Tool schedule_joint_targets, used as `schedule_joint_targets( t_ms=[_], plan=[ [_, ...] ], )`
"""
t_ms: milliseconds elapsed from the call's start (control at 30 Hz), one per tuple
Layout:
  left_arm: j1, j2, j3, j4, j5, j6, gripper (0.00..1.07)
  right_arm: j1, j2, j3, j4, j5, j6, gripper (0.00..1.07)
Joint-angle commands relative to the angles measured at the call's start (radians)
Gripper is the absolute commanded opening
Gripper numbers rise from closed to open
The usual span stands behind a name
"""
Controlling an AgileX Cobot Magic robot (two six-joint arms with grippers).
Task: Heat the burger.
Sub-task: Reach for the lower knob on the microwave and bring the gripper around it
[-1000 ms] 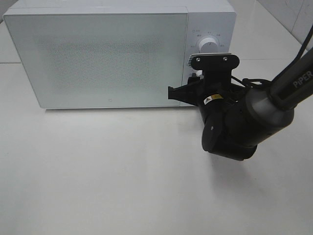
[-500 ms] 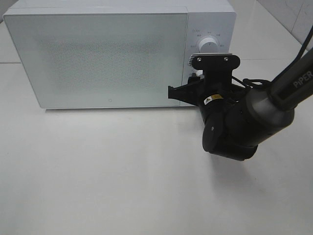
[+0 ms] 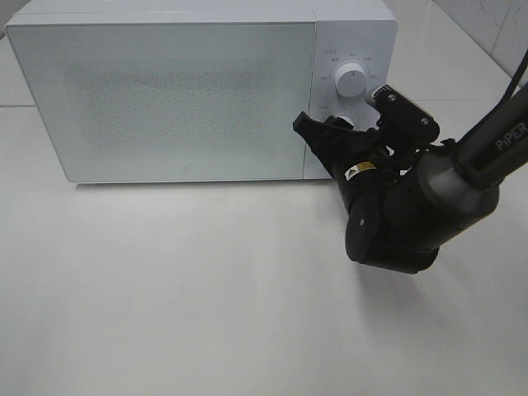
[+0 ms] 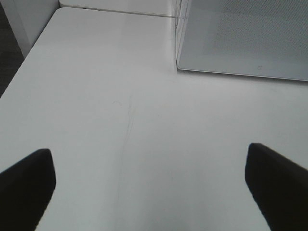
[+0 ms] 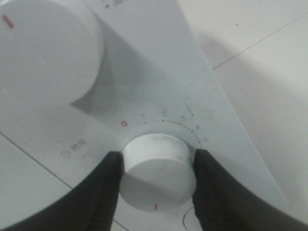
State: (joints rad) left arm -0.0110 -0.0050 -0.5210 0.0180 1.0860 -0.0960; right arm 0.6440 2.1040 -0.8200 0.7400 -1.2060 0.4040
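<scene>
Right wrist view: the right pincer pinches the lower knob of the microwave, with one finger pressed against each side of the knob. A numbered scale starting at a red 0 arcs around this knob. The upper knob sits on the same control panel, apart from the pincer. The microwave door is shut and frosted. The left pincer is spread wide and hangs above the bare worktop, near the microwave's front corner, touching nothing. The burger shows in no view, so its location cannot be told.
</scene>
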Motion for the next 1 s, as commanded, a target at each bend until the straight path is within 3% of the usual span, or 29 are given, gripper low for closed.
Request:
schedule_joint_targets(
  t_ms=[33, 467, 533, 1000],
  plan=[
    [0.000, -0.015, 0.002, -0.003, -0.014, -0.005, 1.00, -0.009, -0.010, -0.040, -0.170, -0.074, 0.144, 0.00],
    [0.000, -0.015, 0.002, -0.003, -0.014, -0.005, 1.00, -0.009, -0.010, -0.040, -0.170, 0.020, 0.537, 0.00],
    [0.000, -0.015, 0.002, -0.003, -0.014, -0.005, 1.00, -0.009, -0.010, -0.040, -0.168, 0.050, 0.680, 0.00],
    [0.000, -0.015, 0.002, -0.003, -0.014, -0.005, 1.00, -0.010, -0.010, -0.040, -0.161, 0.082, 1.037, 0.00]
  ],
)
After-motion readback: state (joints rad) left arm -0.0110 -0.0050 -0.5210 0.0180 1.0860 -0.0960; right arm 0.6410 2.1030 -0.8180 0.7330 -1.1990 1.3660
